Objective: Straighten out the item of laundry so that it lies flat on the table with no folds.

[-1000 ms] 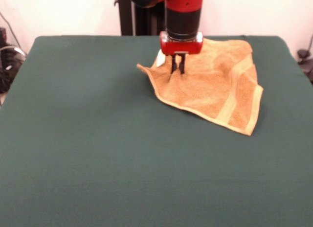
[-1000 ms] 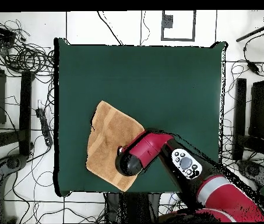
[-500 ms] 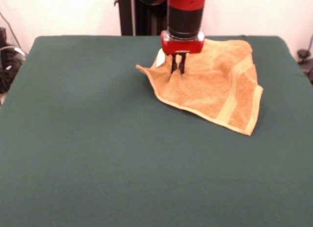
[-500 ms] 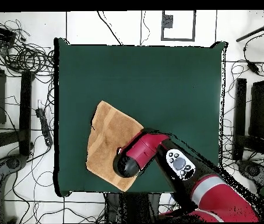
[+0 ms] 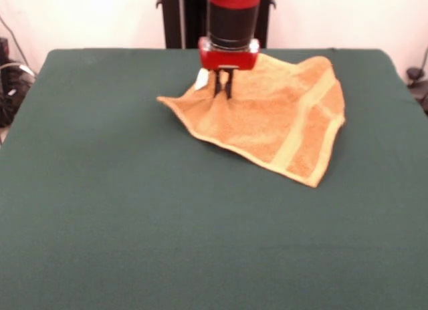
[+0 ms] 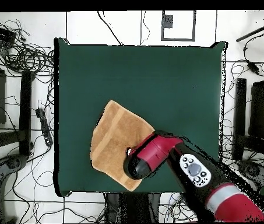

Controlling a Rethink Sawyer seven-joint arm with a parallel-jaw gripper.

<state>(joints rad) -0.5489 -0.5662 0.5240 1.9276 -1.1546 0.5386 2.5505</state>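
Note:
The item of laundry [image 5: 281,116], an orange-tan towel with paler bands along its right side, lies on the far right part of the green table [image 5: 134,210]. Its left part is bunched into a raised ridge, with a pointed corner sticking out to the left. My gripper [image 5: 223,91] comes straight down on that ridge and is shut on the cloth, beside a small white tag [image 5: 201,78]. Seen from overhead, the item of laundry [image 6: 113,140] sits near one long edge of the table [image 6: 157,76], and the arm's red wrist [image 6: 148,157] covers the pinched spot.
The towel's back corner reaches almost to the table's far edge in the front view. Tangled cables [image 6: 23,55] lie on the floor beside the table in the overhead view, and dark stands [image 6: 256,116] flank its other side.
My gripper has moved left in the front view, dragging the pinched towel with it. The whole cloth has shifted left and its right corner has pulled in from the table's side.

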